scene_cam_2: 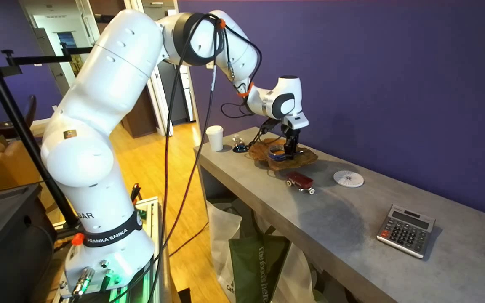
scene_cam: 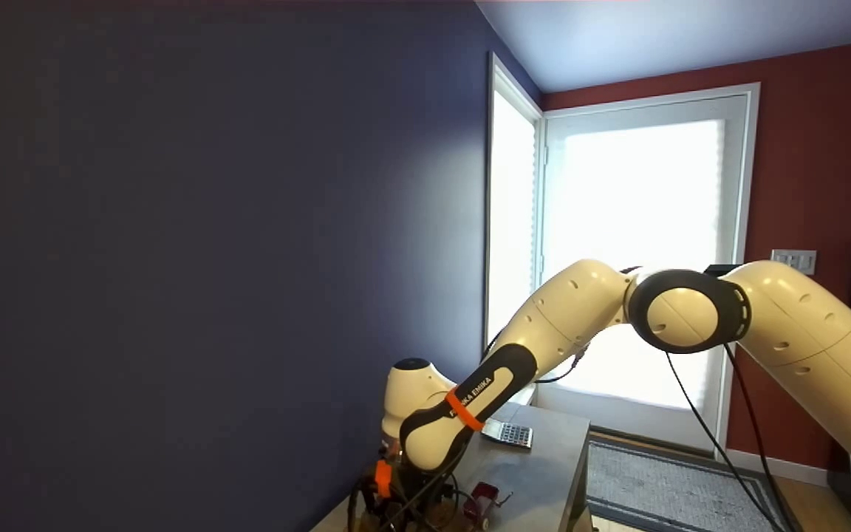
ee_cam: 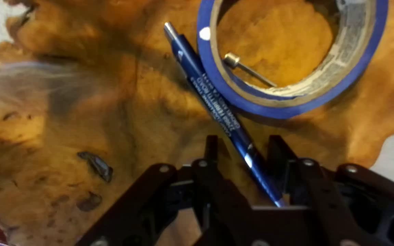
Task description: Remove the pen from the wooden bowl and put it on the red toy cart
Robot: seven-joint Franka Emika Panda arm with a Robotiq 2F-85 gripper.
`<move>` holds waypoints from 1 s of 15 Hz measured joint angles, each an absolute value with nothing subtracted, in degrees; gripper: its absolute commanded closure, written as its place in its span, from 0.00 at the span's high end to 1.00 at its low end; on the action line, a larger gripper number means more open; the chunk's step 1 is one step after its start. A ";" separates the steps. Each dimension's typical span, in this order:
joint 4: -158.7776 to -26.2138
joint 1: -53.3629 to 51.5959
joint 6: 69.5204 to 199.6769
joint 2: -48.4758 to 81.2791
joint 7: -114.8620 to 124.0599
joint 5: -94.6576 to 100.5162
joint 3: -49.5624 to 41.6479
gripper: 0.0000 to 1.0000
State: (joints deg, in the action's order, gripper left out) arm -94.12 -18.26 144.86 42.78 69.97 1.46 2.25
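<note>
My tool (ee_cam: 245,147) is spread around the pen (ee_cam: 221,112) in the bowl (ee_cam: 149,116); grasping, lifting, placing on the cart (scene_cam_2: 300,180) seem left.

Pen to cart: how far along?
Done: the gripper is at the wooden bowl, straddling the pen.
In hand: the grasp; jaws apart, gap on one side of the pen, so likely not clamped yet.
Left: close, lift, and set it on the red toy cart, which has no pen on it.
</note>
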 measured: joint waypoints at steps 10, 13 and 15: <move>-93.57 -19.04 144.85 42.65 70.11 1.39 2.12 0.03; -93.70 -20.04 144.52 41.41 70.09 1.87 0.81 0.03; -94.15 -20.87 143.82 39.91 70.08 2.90 -0.88 0.03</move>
State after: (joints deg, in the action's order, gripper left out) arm -94.15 -20.87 143.82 39.91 70.08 2.90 -0.88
